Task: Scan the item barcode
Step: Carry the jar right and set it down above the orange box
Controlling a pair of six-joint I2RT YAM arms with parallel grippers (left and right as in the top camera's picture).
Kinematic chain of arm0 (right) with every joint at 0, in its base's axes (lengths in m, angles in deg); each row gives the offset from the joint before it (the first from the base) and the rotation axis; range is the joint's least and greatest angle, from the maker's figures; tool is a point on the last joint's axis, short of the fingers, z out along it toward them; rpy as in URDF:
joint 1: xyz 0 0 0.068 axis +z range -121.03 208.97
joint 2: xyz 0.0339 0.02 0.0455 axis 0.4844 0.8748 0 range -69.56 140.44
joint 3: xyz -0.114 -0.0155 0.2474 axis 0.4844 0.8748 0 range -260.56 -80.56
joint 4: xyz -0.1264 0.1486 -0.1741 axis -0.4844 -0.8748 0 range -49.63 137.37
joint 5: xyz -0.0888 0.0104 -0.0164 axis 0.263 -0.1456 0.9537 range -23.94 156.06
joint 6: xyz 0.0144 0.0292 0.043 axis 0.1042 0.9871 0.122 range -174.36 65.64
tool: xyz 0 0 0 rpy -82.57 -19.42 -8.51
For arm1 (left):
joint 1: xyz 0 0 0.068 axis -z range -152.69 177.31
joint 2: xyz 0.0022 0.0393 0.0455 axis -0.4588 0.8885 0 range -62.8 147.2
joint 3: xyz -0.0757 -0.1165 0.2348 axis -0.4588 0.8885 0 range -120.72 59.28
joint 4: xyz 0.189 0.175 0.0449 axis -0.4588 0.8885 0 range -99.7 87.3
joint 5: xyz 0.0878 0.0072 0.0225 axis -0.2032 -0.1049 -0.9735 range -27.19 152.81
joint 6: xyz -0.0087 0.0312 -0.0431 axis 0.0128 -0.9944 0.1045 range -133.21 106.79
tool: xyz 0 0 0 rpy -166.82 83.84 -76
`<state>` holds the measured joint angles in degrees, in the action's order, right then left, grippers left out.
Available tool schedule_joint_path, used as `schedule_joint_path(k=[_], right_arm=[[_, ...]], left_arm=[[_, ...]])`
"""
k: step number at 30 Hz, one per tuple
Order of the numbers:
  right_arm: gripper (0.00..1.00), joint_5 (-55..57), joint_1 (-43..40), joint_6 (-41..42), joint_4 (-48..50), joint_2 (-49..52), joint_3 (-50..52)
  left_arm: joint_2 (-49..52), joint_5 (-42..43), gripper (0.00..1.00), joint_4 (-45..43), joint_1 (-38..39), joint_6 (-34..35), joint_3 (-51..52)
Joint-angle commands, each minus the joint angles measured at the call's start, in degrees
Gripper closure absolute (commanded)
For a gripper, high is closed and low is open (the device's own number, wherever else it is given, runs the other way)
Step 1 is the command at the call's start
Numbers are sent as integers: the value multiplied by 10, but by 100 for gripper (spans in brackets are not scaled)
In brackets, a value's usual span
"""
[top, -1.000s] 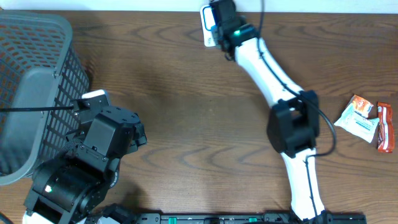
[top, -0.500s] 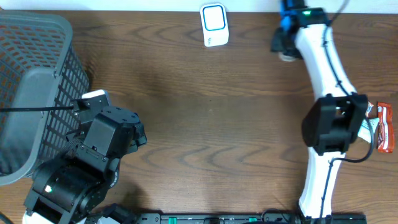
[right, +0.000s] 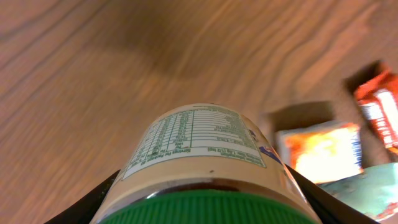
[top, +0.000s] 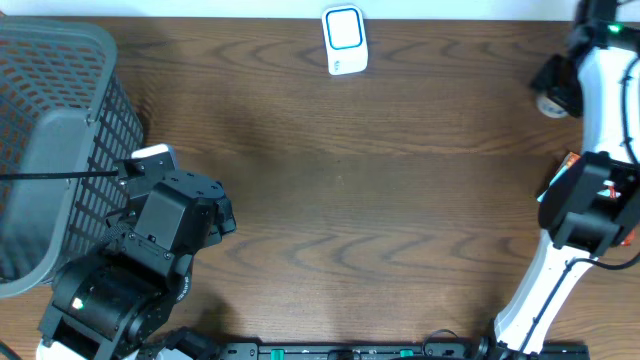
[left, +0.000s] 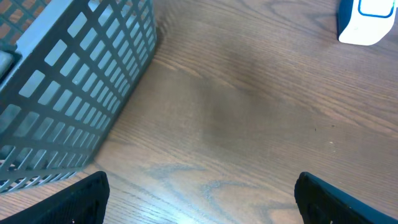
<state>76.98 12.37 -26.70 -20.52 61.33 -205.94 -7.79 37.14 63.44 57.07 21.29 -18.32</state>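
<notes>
A jar (right: 199, 143) with a green lid and a beige nutrition label lies sideways between the fingers of my right gripper (right: 202, 199), which is shut on it. From overhead that gripper (top: 555, 82) hangs near the table's far right edge, and the jar's end (top: 548, 103) shows just below it. The white barcode scanner (top: 343, 38) with a blue-framed window stands at the back middle, far left of the jar. My left gripper (left: 202, 186) is open over bare wood beside the basket, with nothing between its fingers.
A grey mesh basket (top: 50, 130) fills the left side, close to the left arm (top: 160, 230). An orange and white snack packet (right: 320, 152) and a red bar (right: 379, 109) lie on the table under the right arm. The scanner (left: 367, 22) also shows in the left wrist view.
The right arm has swung from the scanner at the back middle across to the far right, carrying the jar. The left arm has not moved.
</notes>
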Motion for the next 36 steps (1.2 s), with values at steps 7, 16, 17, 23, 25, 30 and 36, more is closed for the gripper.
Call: schedule_joint_path(k=[7, 16, 17, 23, 25, 30, 36], right_arm=[[46, -7, -65, -10, 16, 36, -4], [45, -29, -73, -24, 46, 101, -4], [45, -31, -73, -24, 49, 105, -4], [6, -33, -74, -28, 61, 103, -8], [1, -33, -75, -31, 54, 96, -20], [1, -33, -77, -31, 9, 60, -78], [1, -55, -71, -31, -39, -30, -126]], left_arm=[[0, -9, 5, 2, -2, -3, -3], [0, -9, 5, 2, -2, -3, -3], [0, -9, 5, 2, -2, -3, -3], [0, -9, 5, 2, -2, -3, -3], [0, -9, 5, 1, -2, -3, -3], [0, -9, 5, 2, -2, -3, -3], [0, -9, 5, 2, -2, -3, -3]])
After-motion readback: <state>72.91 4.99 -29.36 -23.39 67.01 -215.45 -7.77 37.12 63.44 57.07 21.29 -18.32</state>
